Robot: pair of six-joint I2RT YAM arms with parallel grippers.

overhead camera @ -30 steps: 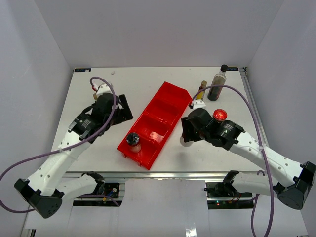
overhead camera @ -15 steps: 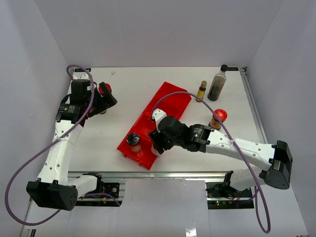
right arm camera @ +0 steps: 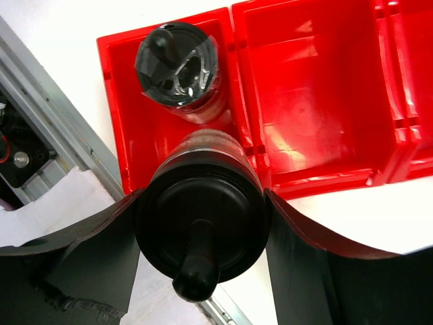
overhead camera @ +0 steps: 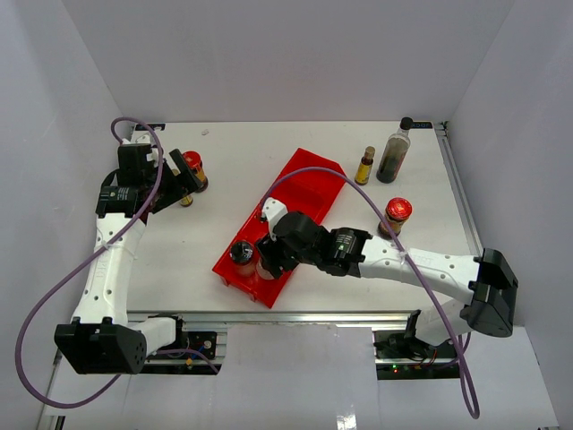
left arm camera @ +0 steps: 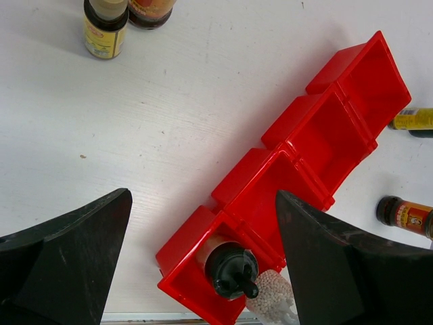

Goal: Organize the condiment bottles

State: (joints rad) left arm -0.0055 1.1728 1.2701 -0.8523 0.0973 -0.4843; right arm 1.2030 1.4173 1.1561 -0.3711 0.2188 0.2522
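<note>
**Bad landing likely at the near end of the bin**

Gripping 1 black-lidded jar (left arm camera: 270,296) with the right gripper (right arm camera: 201,233), fingers roughly a third closed and pressed against both sides of its lid. Hanging it low over the near end of the red bin (overhead camera: 309,193), just right of a second black-lidded jar (overhead camera: 242,253) already standing in the nearest compartment. Judging by the right wrist view, mostly over compartment 1, with the divider between compartments 1 and 2 only at its right edge.

Hazards, as judgements only:

- Could catch the base on that divider if lowered from here, then tip on release.
- Could bump the second black-lidded jar if drifted left, with little spare room for 2 round lids in 1 compartment.
- Could also skid or rock the light plastic bin if pressed down off-centre.

Over at the far left, holding the left gripper (left arm camera: 203,203) spread fully wide, nothing between its fingers, close beside a red-lidded jar (overhead camera: 193,164) and a slim yellow-labelled bottle (left arm camera: 105,27). Could catch both, or topple 1, if closed carelessly.

On the right, well apart, standing on the table (overhead camera: 233,152): another slim bottle (overhead camera: 365,166), a tall dark bottle (overhead camera: 394,154) and a second red-lidded jar (overhead camera: 397,213).
</note>
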